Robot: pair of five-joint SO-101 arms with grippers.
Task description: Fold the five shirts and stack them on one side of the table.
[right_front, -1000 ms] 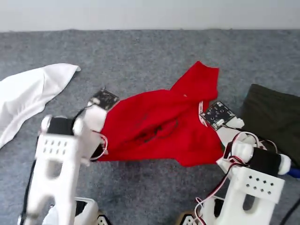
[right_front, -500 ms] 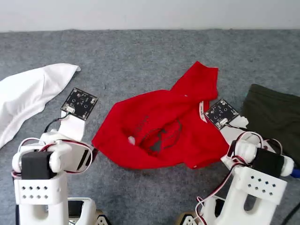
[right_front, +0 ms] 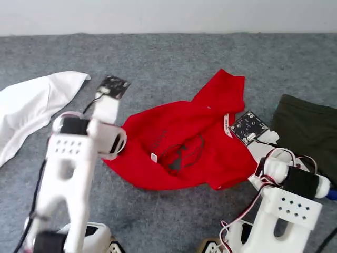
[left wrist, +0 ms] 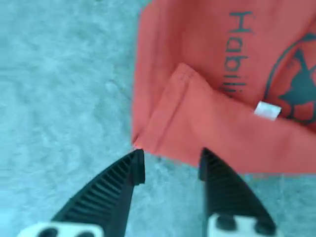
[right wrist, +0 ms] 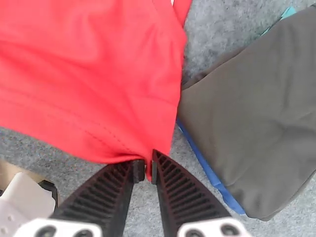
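With the red shirt point(right_front: 184, 150) crumpled mid-table, the right gripper point(right wrist: 147, 170) pinching its hem beside the dark shirt point(right wrist: 252, 108) and the left gripper point(left wrist: 172, 159) gaping just off a folded flap, one-sided pulling could drag or bunch the cloth into a heap.

The white shirt point(right_front: 31, 110), just left of the left gripper point(left wrist: 170, 165), is cut by the frame edge. The dark shirt point(right wrist: 256, 108) beside the right gripper point(right wrist: 148, 170) likewise, covering most of a blue cloth point(right wrist: 207, 170). The red shirt point(right wrist: 89, 74) has its hem hidden between that gripper's jaws.
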